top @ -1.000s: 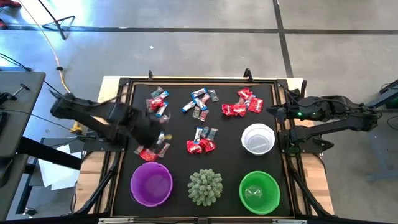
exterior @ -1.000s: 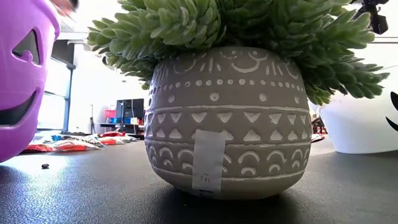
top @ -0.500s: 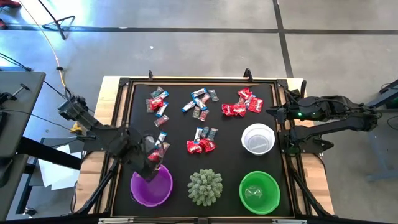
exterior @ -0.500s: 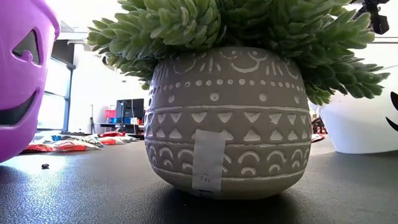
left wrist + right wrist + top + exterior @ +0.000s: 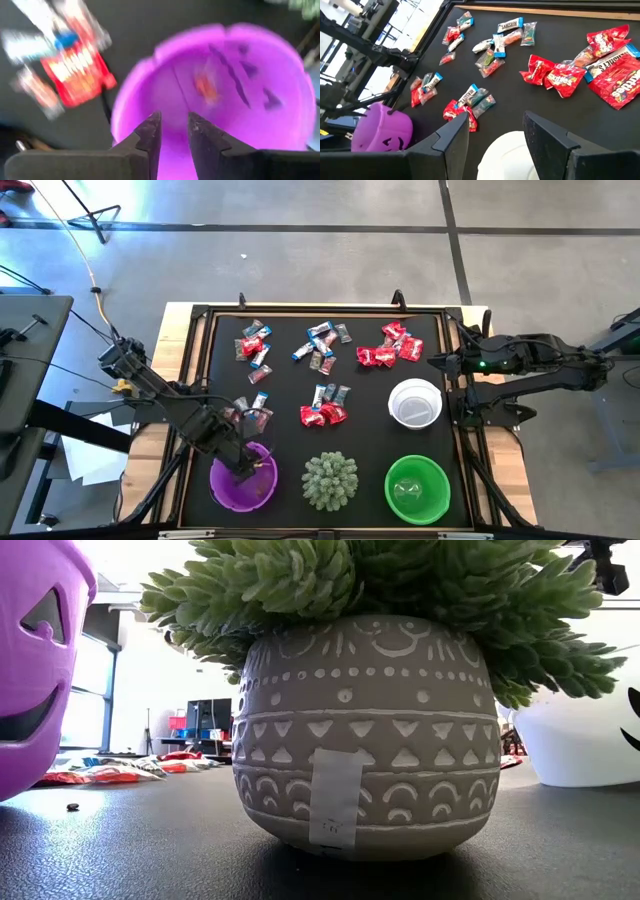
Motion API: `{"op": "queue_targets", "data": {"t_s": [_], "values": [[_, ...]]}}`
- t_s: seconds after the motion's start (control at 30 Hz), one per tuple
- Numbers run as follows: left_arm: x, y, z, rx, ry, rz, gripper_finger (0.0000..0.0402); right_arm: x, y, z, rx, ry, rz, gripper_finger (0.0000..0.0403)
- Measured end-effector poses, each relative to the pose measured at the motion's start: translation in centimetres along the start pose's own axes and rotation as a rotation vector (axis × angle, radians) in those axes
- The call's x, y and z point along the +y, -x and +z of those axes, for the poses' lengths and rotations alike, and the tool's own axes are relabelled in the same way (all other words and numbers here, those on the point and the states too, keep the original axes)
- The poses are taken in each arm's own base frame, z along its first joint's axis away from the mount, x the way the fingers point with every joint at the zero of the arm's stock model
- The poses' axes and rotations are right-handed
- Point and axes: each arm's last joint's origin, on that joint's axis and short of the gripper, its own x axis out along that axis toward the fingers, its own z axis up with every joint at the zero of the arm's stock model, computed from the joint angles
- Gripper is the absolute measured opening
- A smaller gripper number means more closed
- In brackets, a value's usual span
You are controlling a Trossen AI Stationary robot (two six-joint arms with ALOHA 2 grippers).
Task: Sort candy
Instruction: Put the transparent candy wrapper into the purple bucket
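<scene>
Candy lies in several small heaps on the black table: far left (image 5: pixel 253 343), far middle (image 5: pixel 320 345), far right (image 5: pixel 390 345), centre (image 5: pixel 325 408) and near left (image 5: pixel 250 415). My left gripper (image 5: pixel 246 465) hangs over the purple bowl (image 5: pixel 243 482). In the left wrist view its fingers (image 5: pixel 174 135) stand a little apart with nothing between them, above the bowl's inside (image 5: pixel 240 100). A blurred red-orange sweet (image 5: pixel 205 87) shows inside the bowl. My right gripper (image 5: pixel 437 361) waits open at the table's right edge, its fingers (image 5: pixel 495 130) empty.
A white bowl (image 5: pixel 415 402) stands at the right and a green bowl (image 5: pixel 417 488) at the near right. The spiky pale-green ball (image 5: pixel 330 478) in its patterned grey pot (image 5: pixel 360 730) stands between the purple and green bowls. A raised frame (image 5: pixel 200 380) rims the table.
My left gripper has gone from beside the near-left candy heap toward the table's near edge and now hangs over the purple bowl. My right arm has kept still.
</scene>
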Motion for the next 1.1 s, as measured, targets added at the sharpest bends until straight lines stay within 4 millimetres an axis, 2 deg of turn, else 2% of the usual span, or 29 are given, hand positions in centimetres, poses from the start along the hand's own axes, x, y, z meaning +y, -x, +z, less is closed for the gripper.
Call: {"op": "queue_targets", "data": {"t_s": [0.2, 0.4, 0.63, 0.8, 1.1], "values": [[2.3, 0.3, 3.7, -0.113, 0.035, 0.062, 0.0085, -0.1, 0.0, 0.0, 0.001, 0.024, -0.011, 0.0183], [6.1, 0.3, 7.6, -0.200, 0.038, 0.214, 0.0085, -0.5, 0.0, -0.3, 0.023, 0.042, -0.049, 0.0183], [11.4, -2.6, 10.9, -0.134, 0.109, 0.294, 0.0085, -1.3, 0.1, -0.7, 0.069, 0.097, -0.127, 0.0183], [14.1, -4.6, 11.8, -0.119, 0.132, 0.320, 0.0085, -1.5, 0.1, -0.8, 0.081, 0.112, -0.150, 0.0183], [18.1, -8.3, 10.9, -0.021, 0.166, 0.385, 0.0085, -1.6, 0.2, -0.7, 0.050, 0.102, -0.172, 0.0183]]}}
